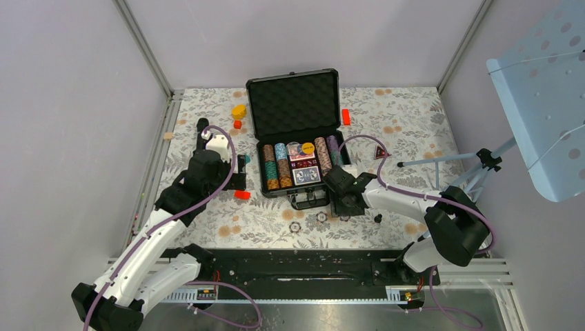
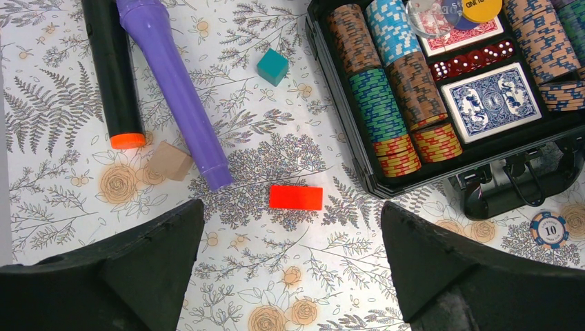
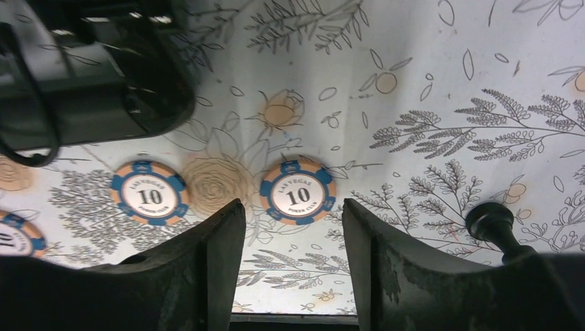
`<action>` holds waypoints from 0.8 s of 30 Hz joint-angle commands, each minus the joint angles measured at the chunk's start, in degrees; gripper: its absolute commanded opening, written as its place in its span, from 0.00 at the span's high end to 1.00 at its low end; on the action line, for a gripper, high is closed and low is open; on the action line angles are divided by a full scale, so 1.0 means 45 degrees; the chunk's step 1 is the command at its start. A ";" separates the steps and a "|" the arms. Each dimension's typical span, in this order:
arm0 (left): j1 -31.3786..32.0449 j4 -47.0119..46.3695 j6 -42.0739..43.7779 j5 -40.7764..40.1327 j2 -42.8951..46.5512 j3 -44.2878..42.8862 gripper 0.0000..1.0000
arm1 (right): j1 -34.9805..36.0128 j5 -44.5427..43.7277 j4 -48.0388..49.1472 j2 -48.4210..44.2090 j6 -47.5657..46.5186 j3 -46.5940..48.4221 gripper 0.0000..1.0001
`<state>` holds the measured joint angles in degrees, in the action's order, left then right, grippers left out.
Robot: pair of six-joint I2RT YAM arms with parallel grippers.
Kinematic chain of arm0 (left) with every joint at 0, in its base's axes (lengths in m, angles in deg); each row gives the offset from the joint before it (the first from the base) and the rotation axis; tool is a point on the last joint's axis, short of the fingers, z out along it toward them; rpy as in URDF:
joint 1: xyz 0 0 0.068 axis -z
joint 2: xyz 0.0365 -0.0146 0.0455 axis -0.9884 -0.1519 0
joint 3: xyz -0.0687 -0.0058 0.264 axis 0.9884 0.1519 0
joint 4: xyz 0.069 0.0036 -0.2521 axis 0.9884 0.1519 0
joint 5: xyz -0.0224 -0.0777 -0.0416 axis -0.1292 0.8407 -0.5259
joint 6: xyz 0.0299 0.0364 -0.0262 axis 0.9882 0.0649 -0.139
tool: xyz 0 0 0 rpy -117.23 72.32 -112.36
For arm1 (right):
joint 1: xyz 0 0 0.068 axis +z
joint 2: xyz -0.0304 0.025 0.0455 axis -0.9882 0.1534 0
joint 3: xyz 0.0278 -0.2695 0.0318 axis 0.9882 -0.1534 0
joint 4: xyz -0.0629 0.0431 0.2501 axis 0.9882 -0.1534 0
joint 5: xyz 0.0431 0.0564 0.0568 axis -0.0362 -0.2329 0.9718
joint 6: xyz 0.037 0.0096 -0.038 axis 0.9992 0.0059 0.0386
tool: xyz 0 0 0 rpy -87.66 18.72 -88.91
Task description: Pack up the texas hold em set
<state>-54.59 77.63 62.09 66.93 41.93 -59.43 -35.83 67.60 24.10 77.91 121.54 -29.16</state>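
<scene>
The black case (image 1: 293,103) of the texas hold em set lies open mid-table, foam lid upright. Rows of striped chips (image 2: 376,103) and a blue-backed card deck (image 2: 491,102) sit inside. Three loose "10" chips lie in front of its handle (image 2: 510,193): one (image 3: 298,192) just beyond my right gripper's tips, another (image 3: 150,193) to its left, a third (image 3: 14,234) at the frame edge. My right gripper (image 3: 293,207) hovers low over the cloth, open, nothing between its fingers. My left gripper (image 2: 291,207) stands wide open left of the case, above a red block (image 2: 295,197).
A purple cylinder (image 2: 172,89), a black one (image 2: 114,76), a teal cube (image 2: 272,66) and a tan block (image 2: 169,161) lie left of the case. A yellow block (image 1: 239,110) and red block (image 1: 345,116) flank the lid. A small black peg (image 3: 493,224) stands near my right fingers. A tripod (image 1: 448,162) reaches in from the right.
</scene>
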 commanded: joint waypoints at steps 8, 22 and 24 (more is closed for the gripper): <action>-0.0060 -0.0559 -0.0006 0.0187 0.0013 0.0124 0.01 | -0.0130 -0.0086 0.0358 0.0693 -0.0043 -0.0466 0.44; -0.0059 -0.0558 -0.0006 0.0222 -0.0013 0.0120 0.01 | -0.0115 0.0215 0.0837 0.0966 -0.0504 -0.0451 0.54; -0.0064 -0.0558 -0.0006 0.0216 -0.0014 0.0111 0.01 | -0.0116 0.0412 0.0971 0.0845 -0.0610 -0.0434 0.54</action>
<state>-54.59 77.63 62.11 66.95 41.93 -59.43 -36.01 68.11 26.00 80.14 120.16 -30.37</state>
